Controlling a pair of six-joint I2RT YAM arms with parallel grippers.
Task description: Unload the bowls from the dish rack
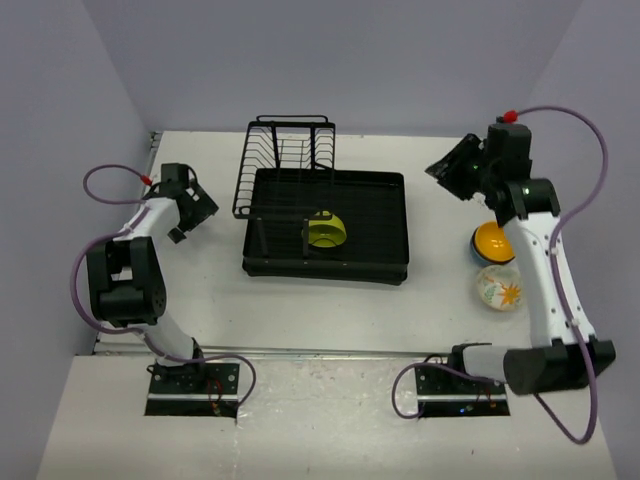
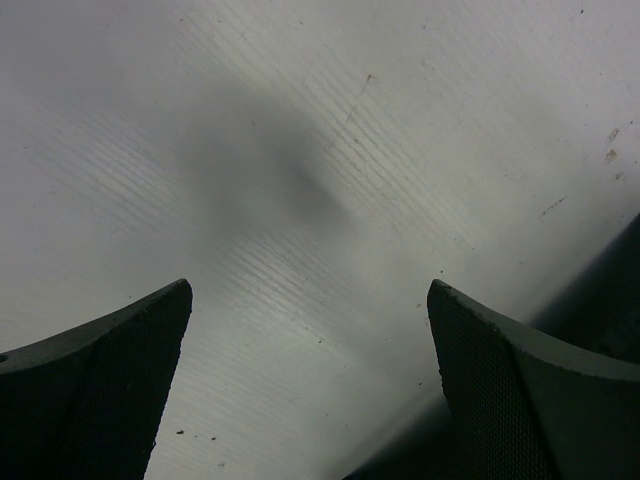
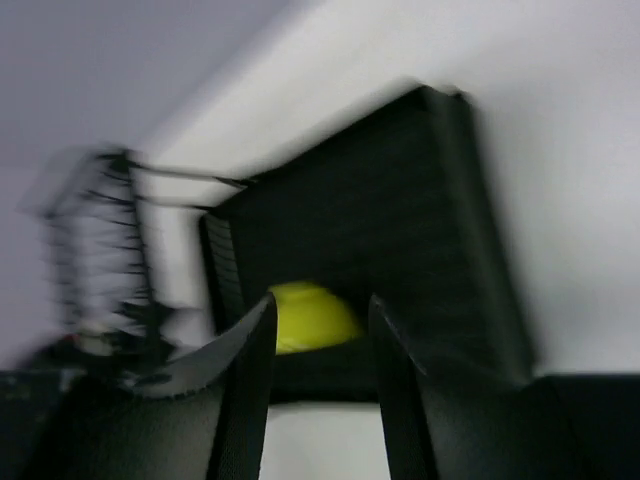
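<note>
Yellow-green bowl, inside dish rack

Left arm: elbow folded low near its base, forearm reaching forward along the left side. Left gripper: angled downward, fingers spread wide, nothing between them. Right arm: standing tall, long link near upright, wrist bent inward toward the left. Right gripper: carried high, fingers parted by a narrow gap, apparently empty, though its wrist view is blurred.
</note>
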